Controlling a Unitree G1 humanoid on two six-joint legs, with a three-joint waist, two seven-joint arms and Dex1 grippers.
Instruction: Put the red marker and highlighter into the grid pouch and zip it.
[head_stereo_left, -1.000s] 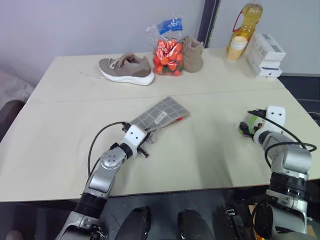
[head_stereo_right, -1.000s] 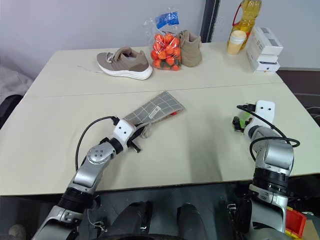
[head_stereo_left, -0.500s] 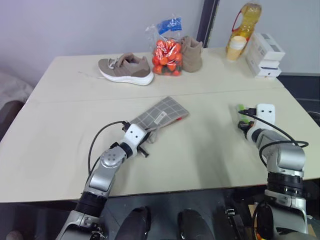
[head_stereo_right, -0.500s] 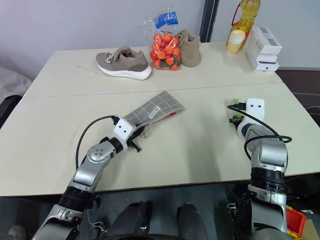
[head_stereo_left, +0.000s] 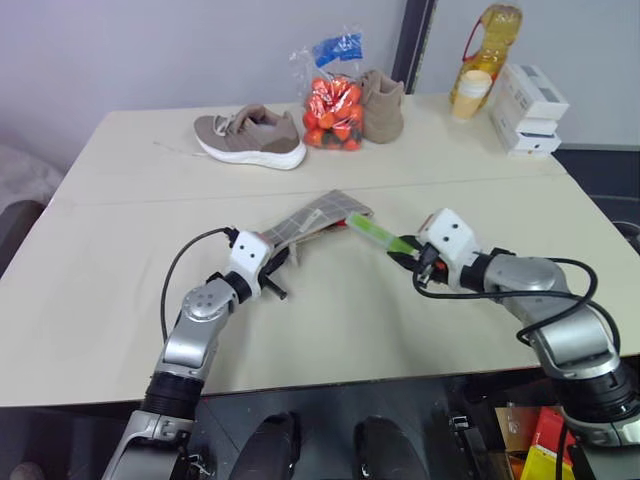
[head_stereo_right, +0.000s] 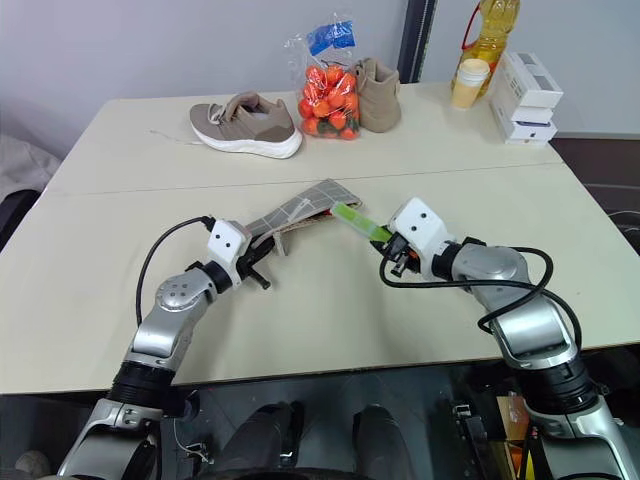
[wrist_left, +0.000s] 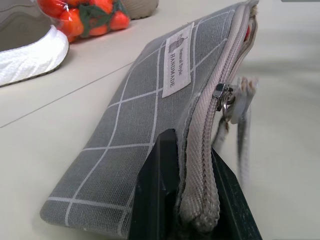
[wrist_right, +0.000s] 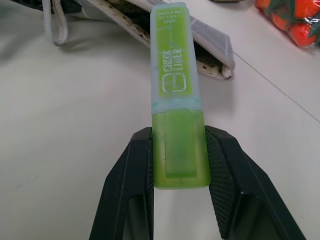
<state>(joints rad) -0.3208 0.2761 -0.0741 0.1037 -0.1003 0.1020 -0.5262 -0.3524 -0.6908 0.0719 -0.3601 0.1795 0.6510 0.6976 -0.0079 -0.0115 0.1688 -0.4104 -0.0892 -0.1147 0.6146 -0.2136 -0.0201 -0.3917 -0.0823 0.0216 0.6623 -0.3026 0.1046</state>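
the right claw is gripping the highlighter by its darker green end, one black finger pressing on each side, so the pen is sticking straight out ahead of the claw. the highlighter's pale, printed end is reaching the open edge of the grid pouch and lying across its dotted inner lining, though whether the tip is actually inside the opening i cannot tell. in the head views this is taking place near the middle of the tabletop, the green pen pointing from the right claw toward the pouch's far end.

the left claw is clamping shut on the near end of the grid pouch, its fingers pinching the fabric just beside the zipper edge. the pouch is being held up on its edge, tilted, with the white label facing up and the zipper pull hanging beside the zip with its tab dangling. a little red, perhaps the red marker, is showing inside the far end of the open zip; too little is visible to be sure.

along the far edge of the tabletop, a beige sneaker, a bag of small oranges, a second shoe, an oil bottle and stacked white boxes are standing well apart from the pouch.
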